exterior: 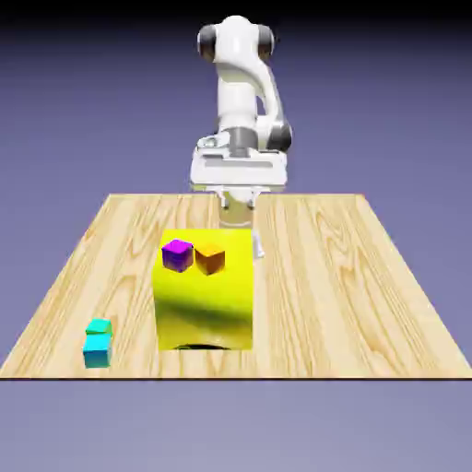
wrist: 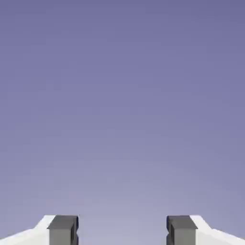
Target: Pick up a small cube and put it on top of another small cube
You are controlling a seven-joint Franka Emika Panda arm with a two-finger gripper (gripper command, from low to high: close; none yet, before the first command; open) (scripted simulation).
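The small cube (exterior: 96, 351), plain cyan, sits near the table's front edge at the exterior view's left. A small green cube (exterior: 100, 326) lies just behind it, touching or nearly so. My gripper (exterior: 238, 205) hangs at the far side of the table, behind the big yellow block (exterior: 205, 295) and well away from both cubes. In the hand view the gripper (wrist: 122, 230) is open, with only blue-violet backdrop between its grey fingertips (wrist: 63, 228). No cube shows in that view.
The yellow block stands in the middle of the wooden table (exterior: 350, 277), between the gripper and the front edge. A purple cube (exterior: 177, 254) and an orange cube (exterior: 210, 258) rest side by side on its top.
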